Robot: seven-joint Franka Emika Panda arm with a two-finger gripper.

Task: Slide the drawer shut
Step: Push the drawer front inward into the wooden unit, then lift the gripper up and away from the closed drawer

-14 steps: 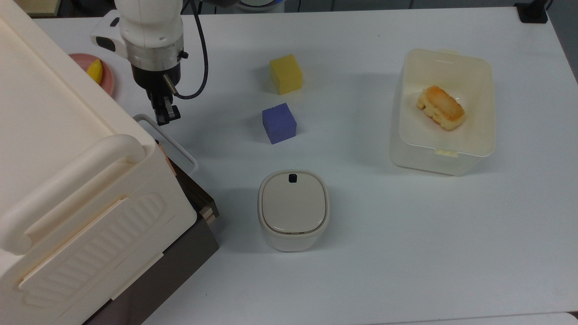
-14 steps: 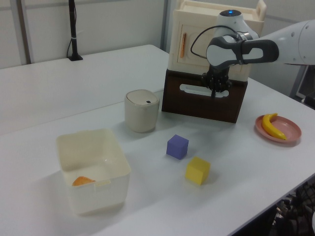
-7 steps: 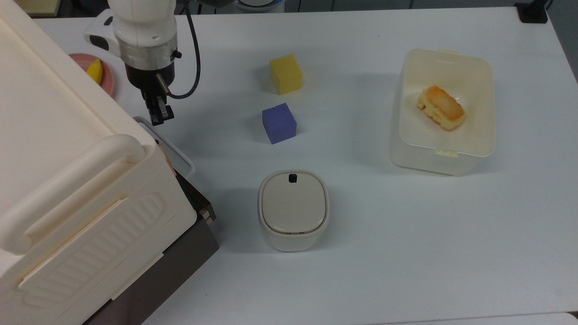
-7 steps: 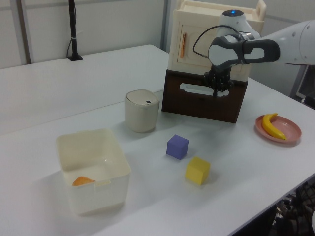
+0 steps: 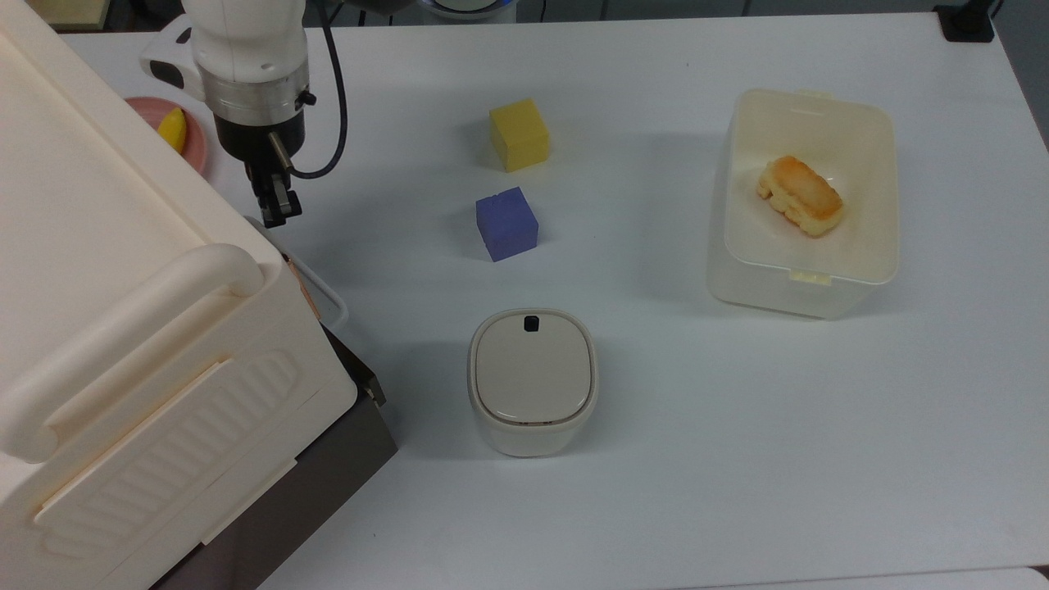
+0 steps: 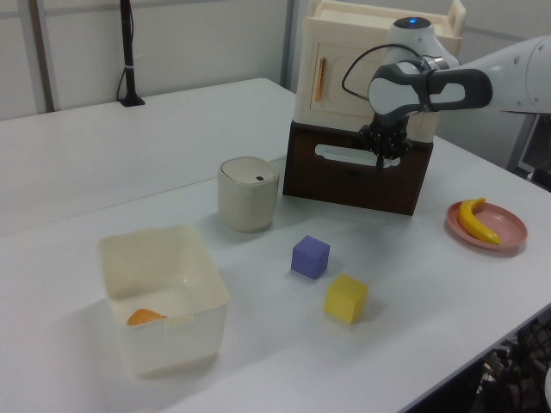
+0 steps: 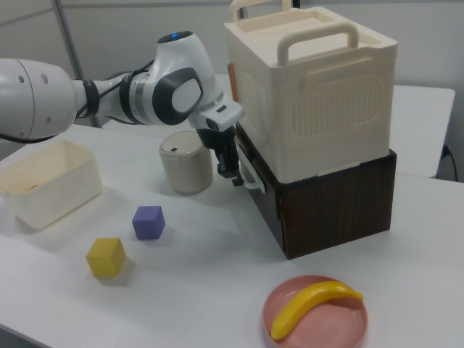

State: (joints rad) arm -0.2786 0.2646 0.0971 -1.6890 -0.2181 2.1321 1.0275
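Note:
The drawer [image 6: 340,182] is the dark brown bottom part of the large cream cabinet [image 5: 123,287], and it sticks out only slightly. In the top view a thin dark strip of the drawer [image 5: 351,365] shows past the cabinet's edge. Its white loop handle [image 5: 328,293] faces the table. My gripper [image 5: 277,215] is shut, pointing down, with its tips against the far end of that handle. In the left view my gripper [image 6: 381,162] sits on the drawer front beside the handle [image 6: 344,155]. In the right view my gripper [image 7: 235,176] touches the handle [image 7: 251,176].
A purple cube [image 5: 506,223] and a yellow cube [image 5: 519,133] lie on the white table to the top view's right of my gripper. A small cream bin [image 5: 531,378] stands near the drawer. A translucent tub [image 5: 762,291] holds bread. A pink plate [image 7: 316,312] carries a banana.
My gripper has moved toward the top view's left, against the handle. The drawer has slid further into the cabinet, and less of it shows.

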